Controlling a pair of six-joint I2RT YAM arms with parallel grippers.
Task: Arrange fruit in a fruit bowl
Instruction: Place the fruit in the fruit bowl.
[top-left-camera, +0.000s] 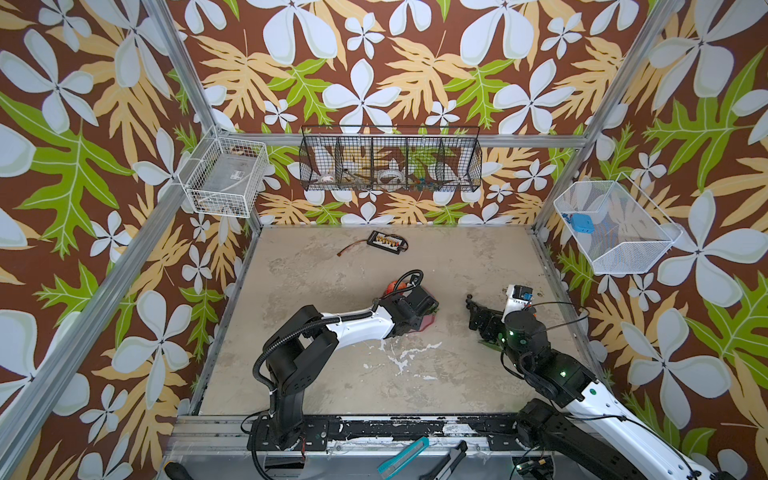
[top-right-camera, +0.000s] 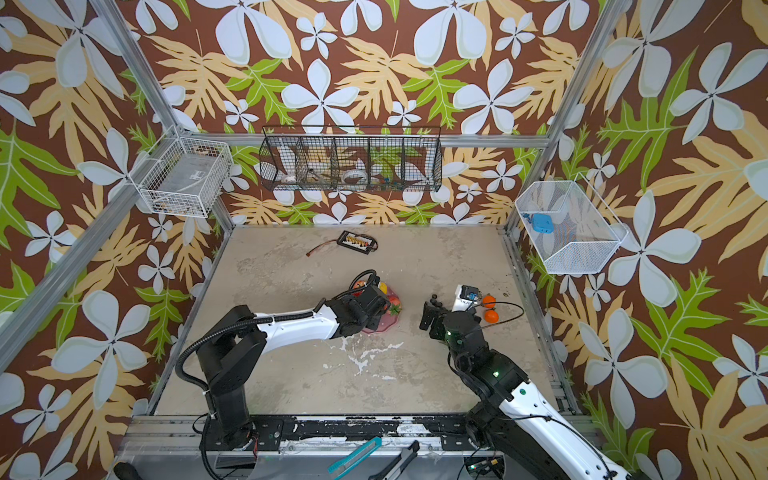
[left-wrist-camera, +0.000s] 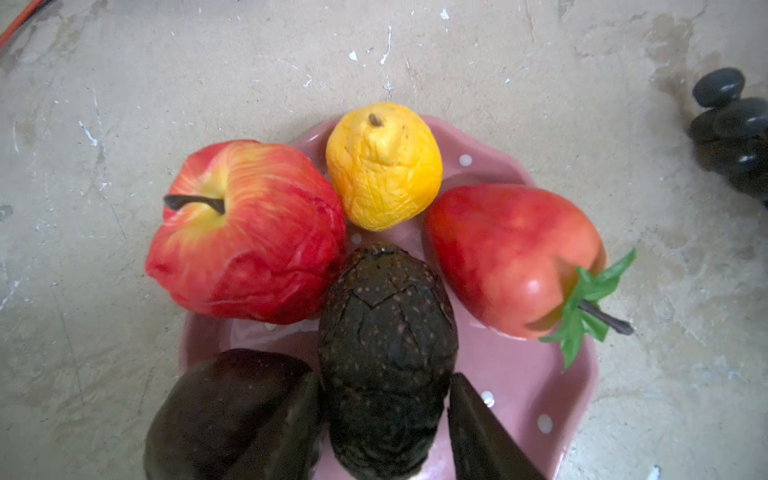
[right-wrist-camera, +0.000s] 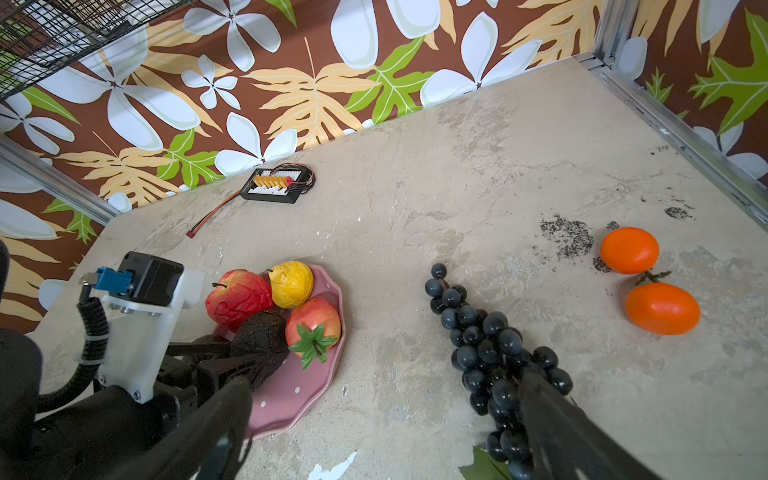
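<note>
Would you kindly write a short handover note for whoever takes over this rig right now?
Left gripper: fingers flank the avocado in the fruit bowl; grip unclear.
Right gripper: open, at the grape bunch on the table.
Done: apple, pear, strawberry in the bowl, dark purple fruit at its edge.
To do: grape bunch and two oranges, both on the table.

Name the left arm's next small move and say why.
Probably spread the left gripper a little wider and lift straight up. The avocado already lies in the pink dish between its fingers, close beside the apple; a sideways pull-out could nudge that apple.
</note>
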